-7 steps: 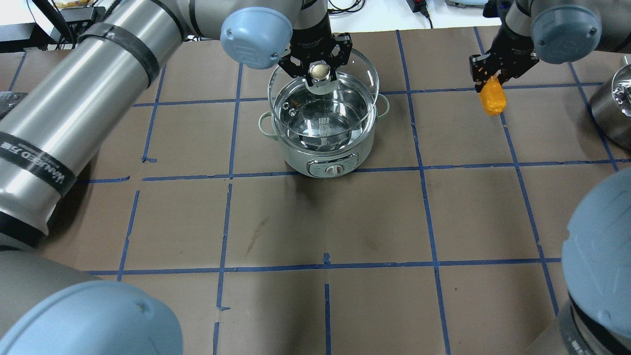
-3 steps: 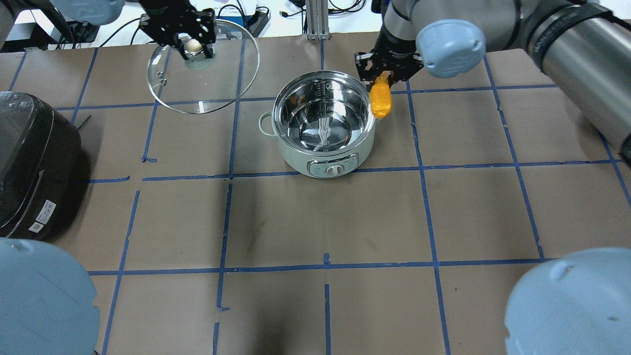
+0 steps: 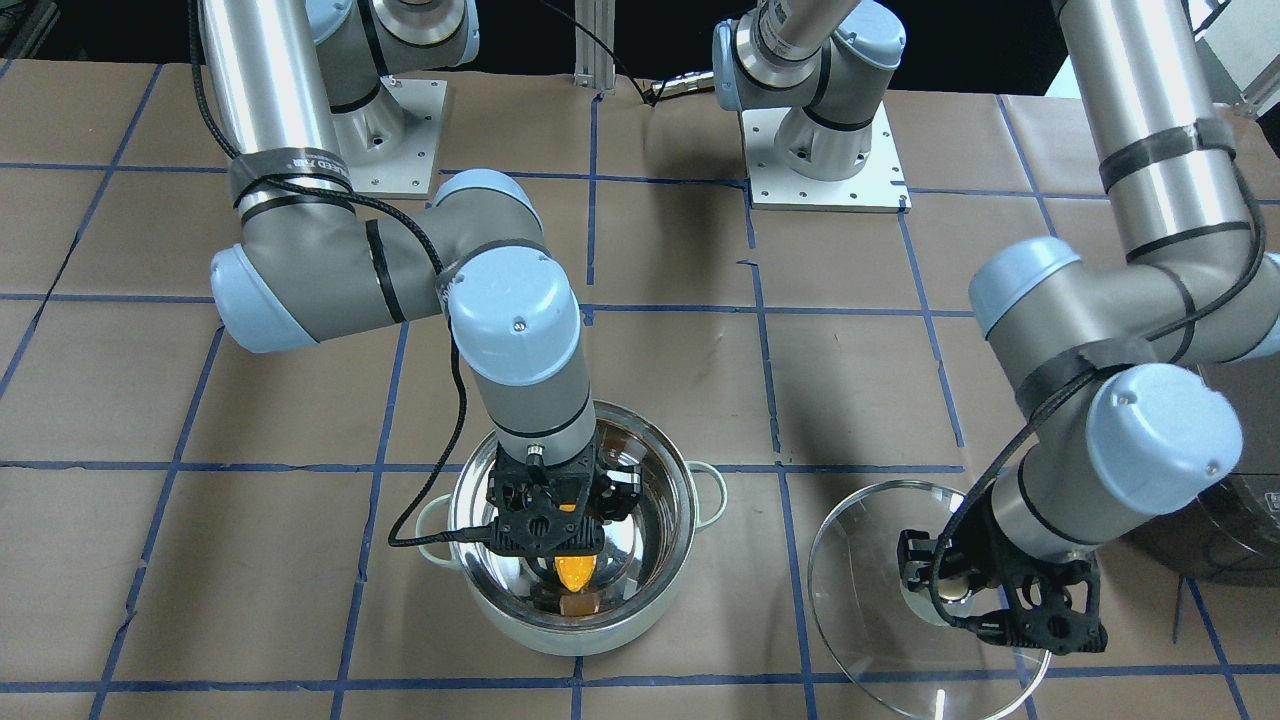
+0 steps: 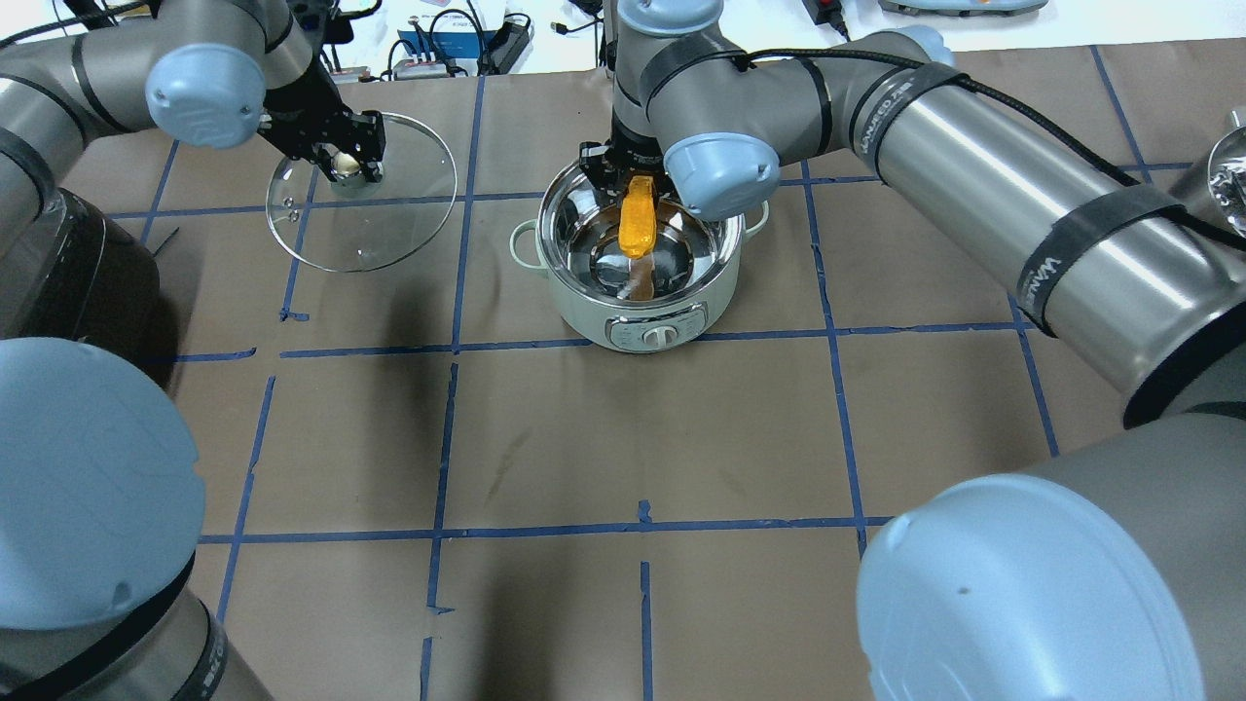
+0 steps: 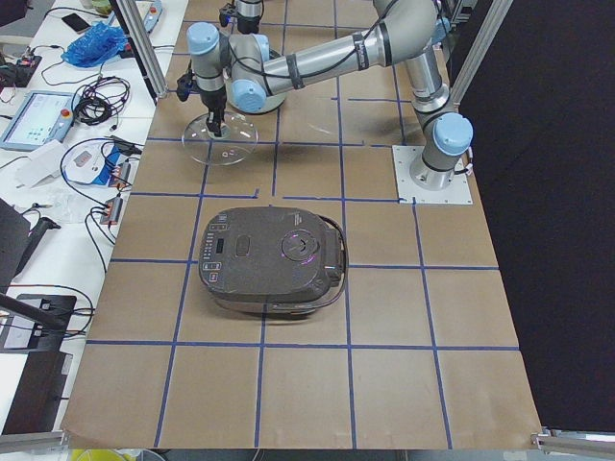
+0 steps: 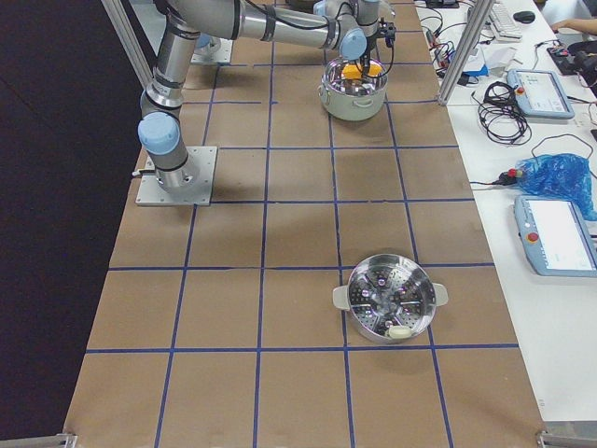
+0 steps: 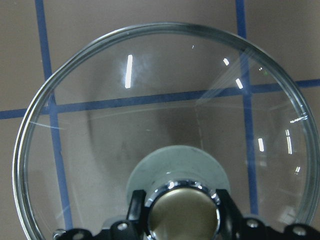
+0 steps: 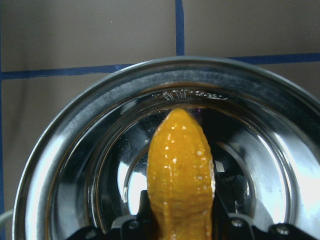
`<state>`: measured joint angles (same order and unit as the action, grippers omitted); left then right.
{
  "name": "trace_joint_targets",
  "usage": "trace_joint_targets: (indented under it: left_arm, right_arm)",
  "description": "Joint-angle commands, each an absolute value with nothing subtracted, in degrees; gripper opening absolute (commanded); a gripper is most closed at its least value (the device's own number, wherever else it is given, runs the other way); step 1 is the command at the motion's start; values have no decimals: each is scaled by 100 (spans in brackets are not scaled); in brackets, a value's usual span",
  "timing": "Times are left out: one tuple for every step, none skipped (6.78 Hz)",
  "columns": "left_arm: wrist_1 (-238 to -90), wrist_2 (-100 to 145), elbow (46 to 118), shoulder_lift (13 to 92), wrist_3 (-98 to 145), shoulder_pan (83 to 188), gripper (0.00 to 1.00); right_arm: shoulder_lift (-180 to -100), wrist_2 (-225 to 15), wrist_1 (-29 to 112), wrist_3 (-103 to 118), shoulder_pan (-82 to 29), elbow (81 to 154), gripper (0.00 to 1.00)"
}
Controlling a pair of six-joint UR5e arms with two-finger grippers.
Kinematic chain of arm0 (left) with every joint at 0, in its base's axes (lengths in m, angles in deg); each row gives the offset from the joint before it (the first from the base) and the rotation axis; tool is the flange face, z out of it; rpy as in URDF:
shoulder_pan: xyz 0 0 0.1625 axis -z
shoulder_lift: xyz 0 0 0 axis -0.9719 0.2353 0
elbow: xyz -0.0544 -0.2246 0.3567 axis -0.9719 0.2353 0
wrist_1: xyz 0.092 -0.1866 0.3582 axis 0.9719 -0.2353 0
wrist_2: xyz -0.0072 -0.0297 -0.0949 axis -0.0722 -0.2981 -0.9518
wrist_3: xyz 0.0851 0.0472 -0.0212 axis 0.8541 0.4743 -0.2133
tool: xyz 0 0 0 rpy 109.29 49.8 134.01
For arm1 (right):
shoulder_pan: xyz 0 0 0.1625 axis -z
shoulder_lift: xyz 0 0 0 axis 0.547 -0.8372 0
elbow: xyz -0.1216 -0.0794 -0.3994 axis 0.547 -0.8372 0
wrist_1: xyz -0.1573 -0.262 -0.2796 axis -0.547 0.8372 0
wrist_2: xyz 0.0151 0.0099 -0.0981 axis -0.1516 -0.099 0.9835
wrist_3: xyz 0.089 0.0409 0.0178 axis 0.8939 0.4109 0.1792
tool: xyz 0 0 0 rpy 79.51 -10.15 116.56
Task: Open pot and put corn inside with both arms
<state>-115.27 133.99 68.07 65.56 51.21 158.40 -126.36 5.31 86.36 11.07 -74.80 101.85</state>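
Yellow-orange corn [image 4: 635,216] hangs tip-down inside open pot [image 4: 576,304], clamped between right gripper [image 3: 566,548] fingers. Left gripper [image 4: 342,162] closed around knob [image 7: 184,214] of glass lid [image 4: 394,229]; lid well apart from pot, over table [image 4: 681,438].

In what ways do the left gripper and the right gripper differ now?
The left gripper is shut on the knob of the glass lid; the right gripper is shut on the corn. The left gripper holds its load aside from the pot, over the table; the right gripper hangs over the pot's open mouth. Both point downward and grip something.
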Motion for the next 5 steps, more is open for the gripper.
trace_joint_targets:
  left_arm:
    - [-11245, 13599, 6940, 6905, 5140, 15822, 11]
    - [-11228, 13591, 7166, 6915, 5105, 15822, 11]
    - [-11019, 13591, 7360, 6906, 5122, 15804, 18]
    - [-10930, 13583, 7536, 6880, 5096, 15787, 75]
    - [-10868, 13591, 7590, 6862, 5078, 15786, 100]
  right_arm:
    - [-12329, 648, 8704, 1134, -7539, 10197, 25]
    - [-12284, 649, 8704, 1134, -7539, 10206, 46]
    - [-12275, 649, 8704, 1134, -7539, 10215, 70]
    - [-12293, 640, 8704, 1134, -7539, 10215, 90]
    - [-12397, 640, 8660, 1125, -7539, 10198, 98]
